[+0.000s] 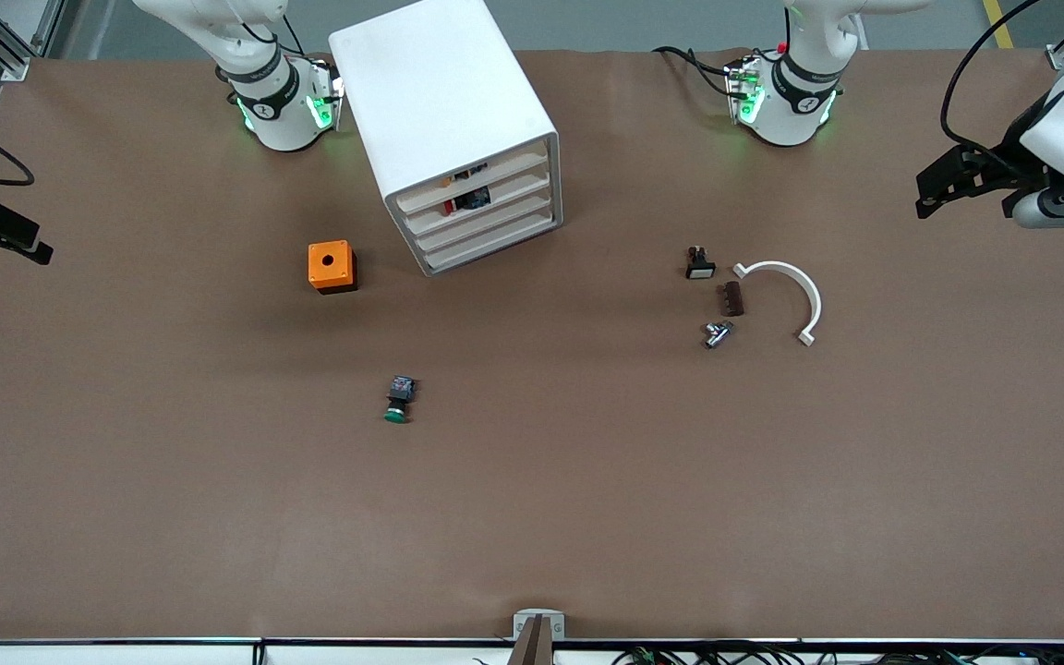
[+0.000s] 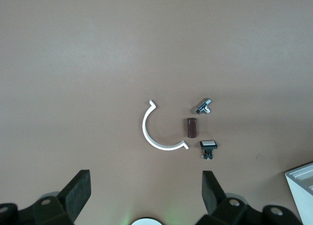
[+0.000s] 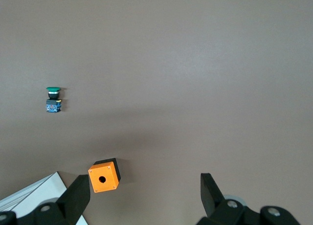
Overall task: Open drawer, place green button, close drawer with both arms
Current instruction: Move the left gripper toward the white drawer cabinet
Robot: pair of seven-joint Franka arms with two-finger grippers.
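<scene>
both arms are parked high at opposite ends of the counter, nothing touched yet. the left gripper hangs over the left arm's end w/ jaws spread and empty, looking down on a white c-shaped clip, a brown block, a small metal fitting and the white-capped button. the right gripper hangs over the right arm's end, jaws also apart and empty, w/ the orange cube just below it. the cabinet sits near the edge where the bases stand, front angled toward the camera-side edge and the left arm's end; the drawer, 3rd down, is closed. the button lies on its side mid-counter, nearer the camera than the orange cube, long axis roughly running base edge to camera edge, green cap toward the camera. judging by this, the right arm is nearer the button, the left arm better faces the drawer front.
</scene>
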